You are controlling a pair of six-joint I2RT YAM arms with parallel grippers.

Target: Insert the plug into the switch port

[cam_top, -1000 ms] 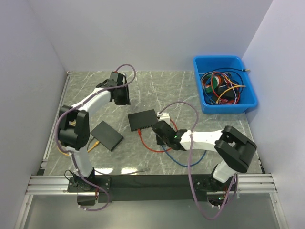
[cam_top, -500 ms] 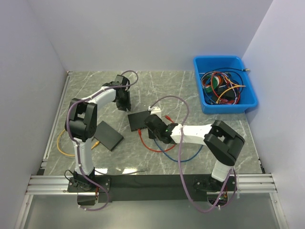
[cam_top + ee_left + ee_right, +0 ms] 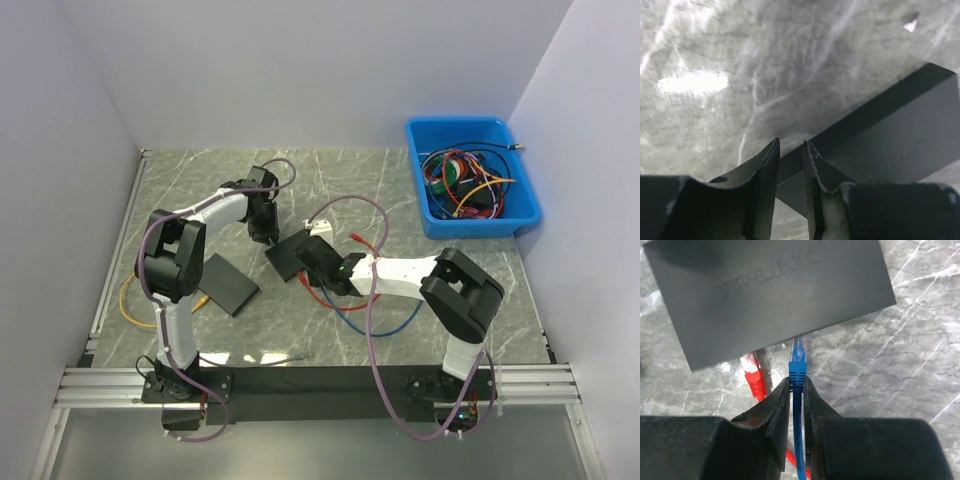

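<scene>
My right fingers (image 3: 777,402) clamp the blue plug (image 3: 798,367) aimed at the switch (image 3: 770,295), left fingers (image 3: 766,172) narrowly apart, probably steadying its edge.

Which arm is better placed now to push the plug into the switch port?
Right. The right gripper pinches the blue plug, whose tip points at the switch edge, beside a red plug. The left gripper holds nothing and sits at the switch's opposite side.
</scene>
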